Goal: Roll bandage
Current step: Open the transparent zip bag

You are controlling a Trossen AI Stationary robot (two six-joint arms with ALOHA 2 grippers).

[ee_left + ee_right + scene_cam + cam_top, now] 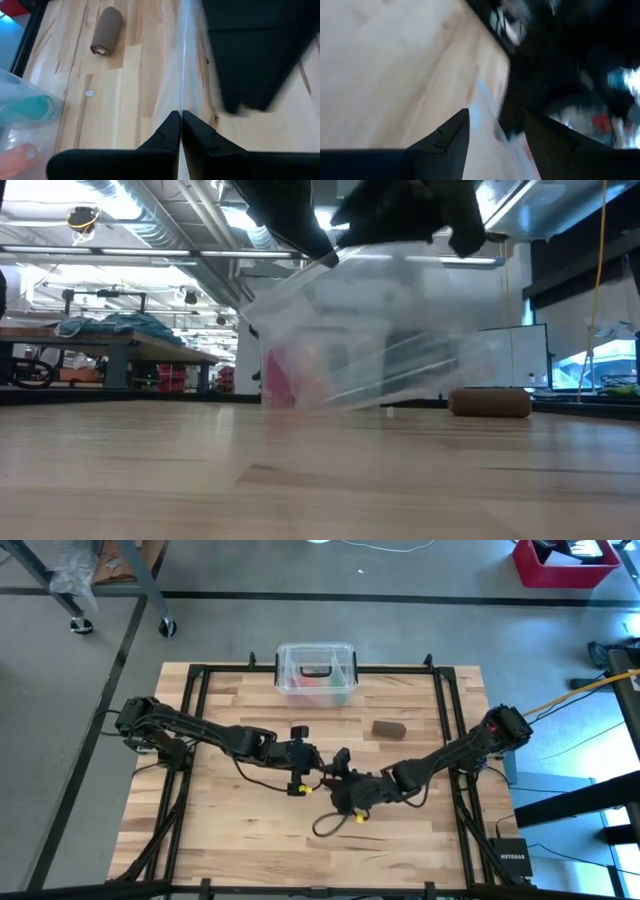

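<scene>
The wooden counter (230,830) carries everything, framed by dark rails. Both dark arms reach in toward its middle: the left arm (200,730) from the left edge, the right arm (450,750) from the right. A clear plastic box (316,675) with a black handle sits at the far edge, with red and teal contents inside. Between the two grippers a clear plastic bag (380,350) hangs lifted above the counter, as the low view shows. The left gripper (180,131) has its fingers clenched on the thin edge of this bag. The right gripper (495,135) is just beside it, fingers parted on either side of the bag's edge; whether they actually press on it I cannot tell. The bandage (388,728), a small brown roll, lies on the counter apart from both grippers, between the box and the right arm.
</scene>
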